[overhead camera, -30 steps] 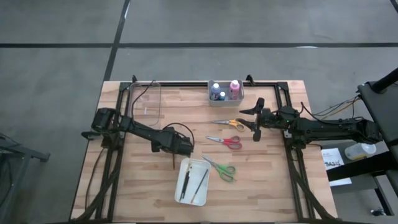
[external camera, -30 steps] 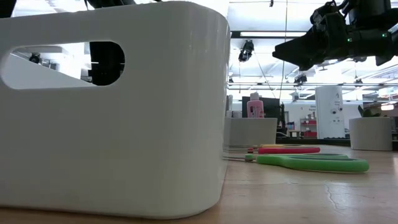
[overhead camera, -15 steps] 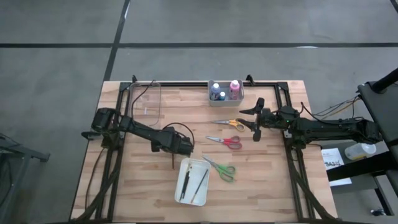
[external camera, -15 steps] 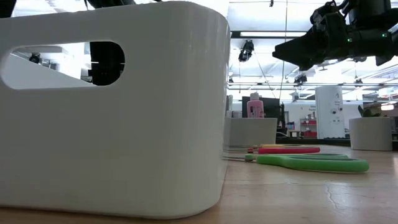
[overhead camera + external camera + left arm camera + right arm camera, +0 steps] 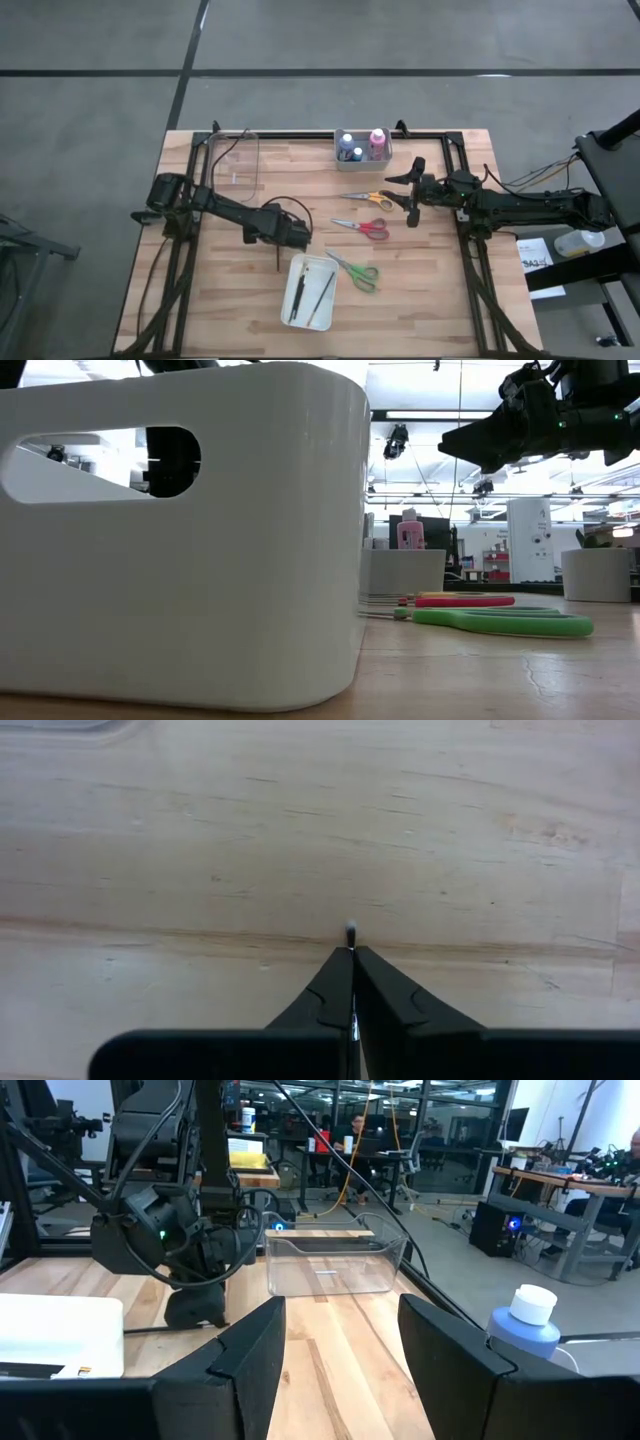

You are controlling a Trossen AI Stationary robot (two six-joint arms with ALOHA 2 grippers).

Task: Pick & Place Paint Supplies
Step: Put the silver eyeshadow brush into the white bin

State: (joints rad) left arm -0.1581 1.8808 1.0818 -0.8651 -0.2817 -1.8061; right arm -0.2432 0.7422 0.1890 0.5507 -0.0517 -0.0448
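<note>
**Left hand clamped on brush at centre-left of surface**

Left hand (image 5: 281,252) low over the wooden surface (image 5: 420,290), fingers (image 5: 330,1000) pinched tight on a thin dark brush (image 5: 351,932), just above the white tray (image 5: 310,291) at lower centre. Right hand (image 5: 412,195) raised at centre-right, spread apart, holding nothing, beside the orange scissors (image 5: 368,199). Bottles (image 5: 361,146) binned at top centre.

A large white bin (image 5: 200,530) with an oval handle cutout fills the near side of the desk (image 5: 500,680). Beside it lie the green scissors (image 5: 500,623), with the red scissors (image 5: 465,601) just behind and a pink bottle (image 5: 409,532) far back. A dark gripper (image 5: 455,439) hangs above them.
</note>
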